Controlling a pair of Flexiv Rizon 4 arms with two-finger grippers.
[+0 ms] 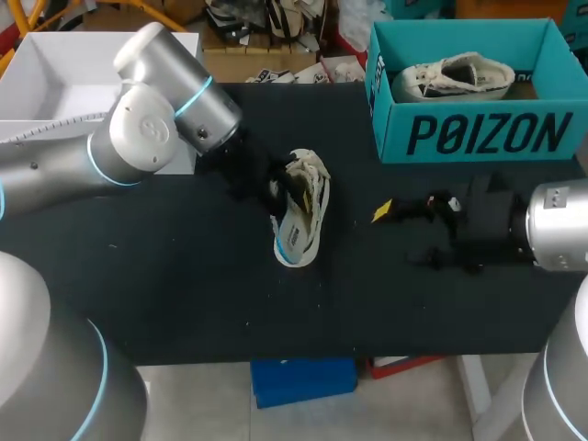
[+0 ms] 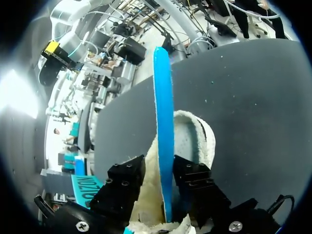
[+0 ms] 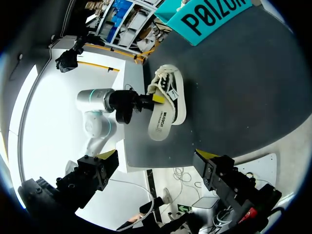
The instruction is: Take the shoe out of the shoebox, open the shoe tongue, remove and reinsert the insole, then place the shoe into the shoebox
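Note:
A white shoe (image 1: 303, 207) stands upright in the middle of the black table (image 1: 184, 276). My left gripper (image 1: 277, 186) is at the shoe's opening. In the left wrist view its fingers (image 2: 126, 178) stand slightly apart on either side of the blue-edged insole (image 2: 164, 146), which rises on edge out of the fleecy shoe (image 2: 195, 141); a gap shows on one side. My right gripper (image 1: 404, 236) hangs open and empty to the right of the shoe. In the right wrist view the shoe (image 3: 168, 105) lies ahead of the open right gripper (image 3: 158, 161), with the left gripper (image 3: 151, 100) against it.
The teal shoebox (image 1: 478, 133) stands at the back right, with a second white shoe (image 1: 455, 78) inside; it also shows in the right wrist view as the shoebox (image 3: 209, 17). A white box (image 1: 55, 73) sits at the back left.

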